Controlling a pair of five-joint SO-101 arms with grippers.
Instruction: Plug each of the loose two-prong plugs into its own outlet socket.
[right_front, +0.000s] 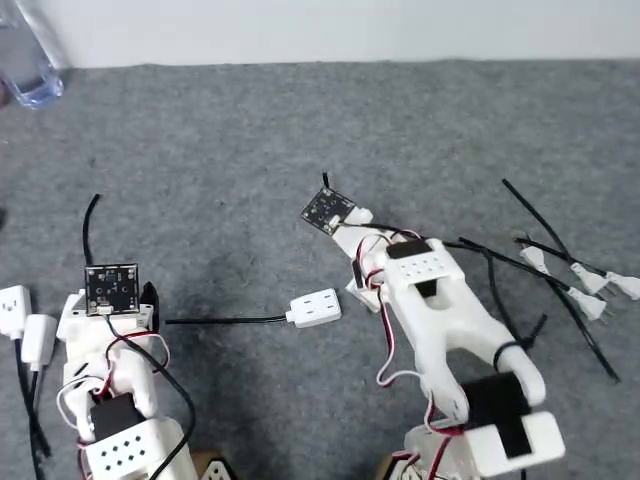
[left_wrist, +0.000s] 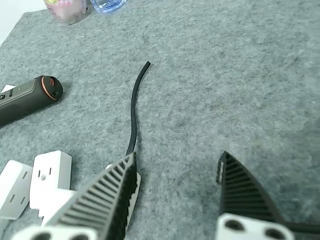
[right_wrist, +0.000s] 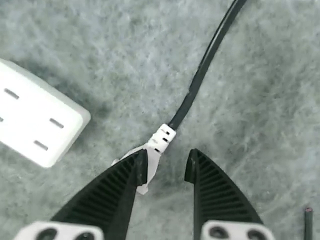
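The right pincer (right_wrist: 166, 161) hangs low over the grey mat (right_front: 250, 150), just beside the white socket block (right_wrist: 35, 125). Its jaws are a little apart and clamped on nothing. A white two-prong plug (right_wrist: 152, 149) lies flat beneath it, against the inner face of one finger. I can't quite make out which way its prongs point. Its black cord (right_wrist: 205, 65) runs off away from the block. More loose plugs (right_front: 535, 260) lie well beyond that arm from the block. The left pincer (left_wrist: 177, 157) sits wide open, well away on the block's other side.

The plug looks light, hard and small, so it may skate on the mat, and the springy cord may twist it. I'd grip across the moulded body, behind the prongs.
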